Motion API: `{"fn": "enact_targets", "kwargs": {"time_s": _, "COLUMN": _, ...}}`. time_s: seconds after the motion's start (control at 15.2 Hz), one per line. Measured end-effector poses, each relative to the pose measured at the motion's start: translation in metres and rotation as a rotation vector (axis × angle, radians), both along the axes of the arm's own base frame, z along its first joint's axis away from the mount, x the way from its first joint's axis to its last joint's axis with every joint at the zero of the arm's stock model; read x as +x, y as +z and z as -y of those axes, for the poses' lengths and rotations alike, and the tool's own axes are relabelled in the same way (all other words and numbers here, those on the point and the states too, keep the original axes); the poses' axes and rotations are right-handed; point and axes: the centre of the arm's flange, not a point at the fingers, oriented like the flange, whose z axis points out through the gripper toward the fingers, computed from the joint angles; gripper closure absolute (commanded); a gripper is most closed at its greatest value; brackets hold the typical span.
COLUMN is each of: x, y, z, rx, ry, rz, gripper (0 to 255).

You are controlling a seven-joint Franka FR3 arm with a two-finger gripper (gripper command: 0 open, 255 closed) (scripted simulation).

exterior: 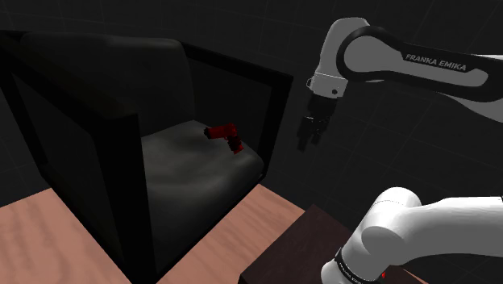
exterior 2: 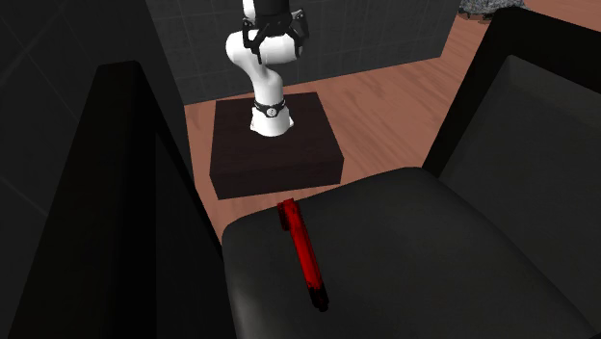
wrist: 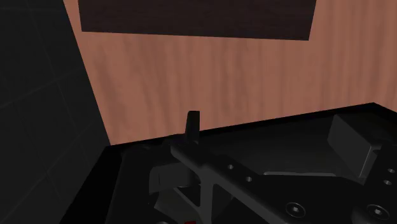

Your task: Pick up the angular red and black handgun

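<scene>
One red handgun (exterior: 226, 134) lay on the armchair (exterior: 193, 173) seat, well apart from the one gripper (exterior: 309, 144); whether that was open or closed, I could not tell.

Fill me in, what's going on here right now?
The white Franka arm's gripper hangs in the air beside the dark armchair, outside its armrest and apart from everything. The red and black handgun lies untouched on the seat cushion, close to the edge that faces the robot's stand. Nothing has been grasped yet, so the pick has not begun.
</scene>
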Motion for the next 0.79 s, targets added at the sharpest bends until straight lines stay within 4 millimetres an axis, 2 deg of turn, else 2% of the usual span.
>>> {"fn": "enact_targets", "kwargs": {"time_s": 0.07, "x": 0.000, "y": 0.000, "z": 0.000, "rx": 0.000, "ry": 0.000, "rz": 0.000, "gripper": 0}}
{"fn": "enact_targets", "kwargs": {"time_s": 0.26, "x": 0.020, "y": -0.012, "z": 0.001, "rx": -0.015, "ry": 0.022, "rz": 0.020, "gripper": 0}}
{"fn": "enact_targets", "kwargs": {"time_s": 0.46, "x": 0.047, "y": -0.029, "z": 0.001, "rx": -0.037, "ry": 0.054, "rz": 0.052, "gripper": 0}}
{"fn": "enact_targets", "kwargs": {"time_s": 0.79, "x": 0.103, "y": -0.056, "z": 0.006, "rx": -0.074, "ry": 0.109, "rz": 0.106, "gripper": 0}}
